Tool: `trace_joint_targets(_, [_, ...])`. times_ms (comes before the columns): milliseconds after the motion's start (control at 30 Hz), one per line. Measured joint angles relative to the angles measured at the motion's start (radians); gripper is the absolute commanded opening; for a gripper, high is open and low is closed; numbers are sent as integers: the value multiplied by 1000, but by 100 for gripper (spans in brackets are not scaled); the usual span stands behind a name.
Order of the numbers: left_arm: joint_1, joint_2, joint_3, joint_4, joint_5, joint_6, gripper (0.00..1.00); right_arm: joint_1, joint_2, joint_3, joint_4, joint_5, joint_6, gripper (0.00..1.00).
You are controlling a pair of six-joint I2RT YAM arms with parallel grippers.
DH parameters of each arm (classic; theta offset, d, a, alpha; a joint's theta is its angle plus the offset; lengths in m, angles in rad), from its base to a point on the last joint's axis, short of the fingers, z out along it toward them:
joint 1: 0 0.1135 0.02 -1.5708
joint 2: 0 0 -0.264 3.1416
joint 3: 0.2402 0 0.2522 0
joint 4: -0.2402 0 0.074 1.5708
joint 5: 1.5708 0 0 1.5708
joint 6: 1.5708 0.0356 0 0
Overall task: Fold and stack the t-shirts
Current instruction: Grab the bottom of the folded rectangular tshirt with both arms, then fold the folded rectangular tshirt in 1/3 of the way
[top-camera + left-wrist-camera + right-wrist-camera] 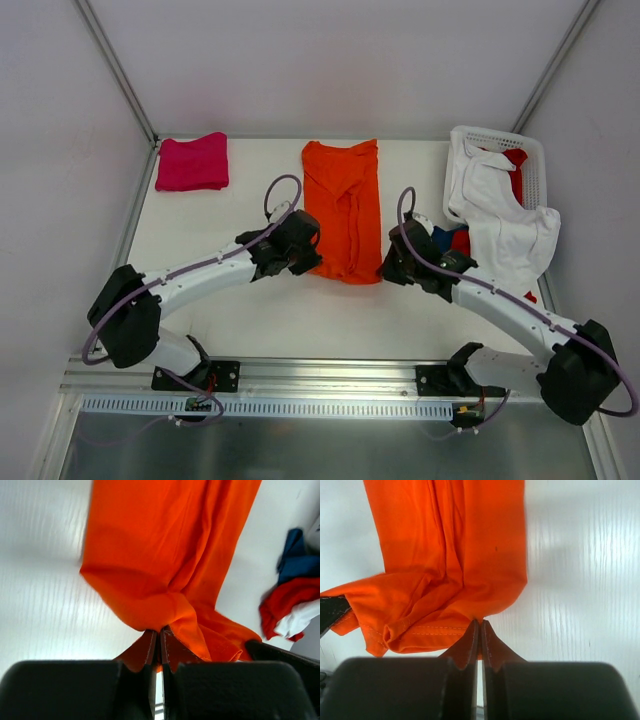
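Observation:
An orange t-shirt (343, 205) lies lengthwise in the middle of the table, folded into a long strip. My left gripper (313, 262) is shut on its near left corner (160, 622). My right gripper (385, 270) is shut on its near right corner (480, 615). A folded magenta t-shirt (192, 162) rests at the far left. A white t-shirt (505, 215) spills out of the basket at the right, with red (515, 170) and dark blue (443, 238) shirts beside it. In the left wrist view the blue (297, 560) and red (285, 600) cloth show at the right.
A white slotted basket (500, 140) stands at the far right corner. Metal frame posts (115, 65) rise at the back corners, and a rail (330, 375) runs along the near edge by the arm bases.

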Motion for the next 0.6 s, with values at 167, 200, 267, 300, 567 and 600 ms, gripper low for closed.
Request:
trace_joint_targets(167, [115, 109, 134, 1, 50, 89, 0, -90, 143, 174, 2, 0, -87, 1])
trace_joint_targets(200, [136, 138, 163, -1, 60, 106, 0, -107, 172, 207, 1, -2, -103, 1])
trace_joint_targets(267, [170, 191, 216, -2, 69, 135, 0, -134, 226, 264, 2, -3, -133, 1])
trace_joint_targets(300, [185, 220, 245, -1, 75, 148, 0, -147, 254, 293, 2, -4, -148, 0])
trace_joint_targets(567, [241, 406, 438, -6, 117, 208, 0, -214, 466, 463, 2, -15, -215, 1])
trace_joint_targets(600, [244, 422, 454, -6, 124, 209, 0, -219, 494, 484, 3, -18, -219, 1])
